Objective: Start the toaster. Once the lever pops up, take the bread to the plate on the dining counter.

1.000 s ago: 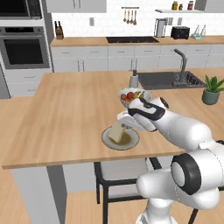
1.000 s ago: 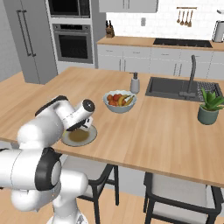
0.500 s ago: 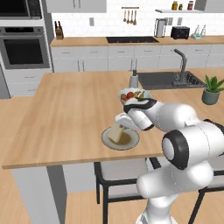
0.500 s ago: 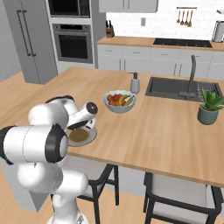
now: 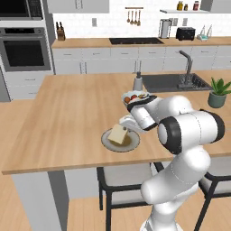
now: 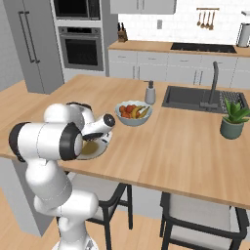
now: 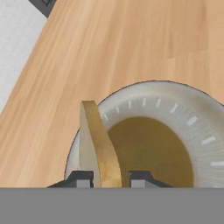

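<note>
In the left base view, the dining counter (image 5: 67, 117) runs across the middle of the frame from the left edge, and just left of center near its front edge sits the plate (image 5: 120, 139), grey-rimmed with a brownish middle. The bread (image 5: 118, 133) stands tilted over the plate's left part, its lower edge at or just above the plate; I cannot tell whether it touches. Immediately right of it is the gripper (image 5: 127, 129), and in the hand view its 2 fingers (image 7: 83, 179) sit on either side of the slice's lower end, open around it. A white fruit bowl (image 5: 135, 98) sits just above and right of the plate, a small dispenser bottle (image 5: 138, 82) beyond it, then the dark sink (image 5: 171, 82) with its faucet (image 5: 187, 67), and a potted plant (image 5: 218, 92) at the right edge. At the upper right, on the wall counter, stands the black toaster (image 5: 185, 33). In the right base view the plate (image 6: 93, 148) lies left of center, partly hidden by the arm, with the bowl (image 6: 133, 113) to its upper right.
</note>
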Robot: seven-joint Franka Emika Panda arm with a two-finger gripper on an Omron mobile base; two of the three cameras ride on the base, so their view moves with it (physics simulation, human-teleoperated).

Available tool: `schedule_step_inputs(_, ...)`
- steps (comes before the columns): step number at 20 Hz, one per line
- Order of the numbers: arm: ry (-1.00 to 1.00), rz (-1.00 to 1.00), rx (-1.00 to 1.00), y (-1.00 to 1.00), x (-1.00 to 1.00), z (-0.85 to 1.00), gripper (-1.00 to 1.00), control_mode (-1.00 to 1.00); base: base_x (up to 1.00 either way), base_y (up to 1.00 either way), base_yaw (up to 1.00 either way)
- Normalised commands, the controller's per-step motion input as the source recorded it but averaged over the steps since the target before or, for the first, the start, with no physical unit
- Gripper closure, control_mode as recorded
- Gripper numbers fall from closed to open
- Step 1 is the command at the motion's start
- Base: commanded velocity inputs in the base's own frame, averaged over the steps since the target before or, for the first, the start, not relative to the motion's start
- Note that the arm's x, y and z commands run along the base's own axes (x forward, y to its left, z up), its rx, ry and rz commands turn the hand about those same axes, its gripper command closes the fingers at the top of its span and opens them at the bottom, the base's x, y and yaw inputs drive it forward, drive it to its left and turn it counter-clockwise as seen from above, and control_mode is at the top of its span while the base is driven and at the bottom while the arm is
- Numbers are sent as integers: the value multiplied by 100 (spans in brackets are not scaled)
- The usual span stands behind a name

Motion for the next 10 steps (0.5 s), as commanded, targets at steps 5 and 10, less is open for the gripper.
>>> schedule_step_inputs(5,0,0,-4,0,-5,-52,100,-100,0,0,0)
schedule_step_inputs(10,0,0,-9,0,-3,-16,-100,-100,0,0,0)
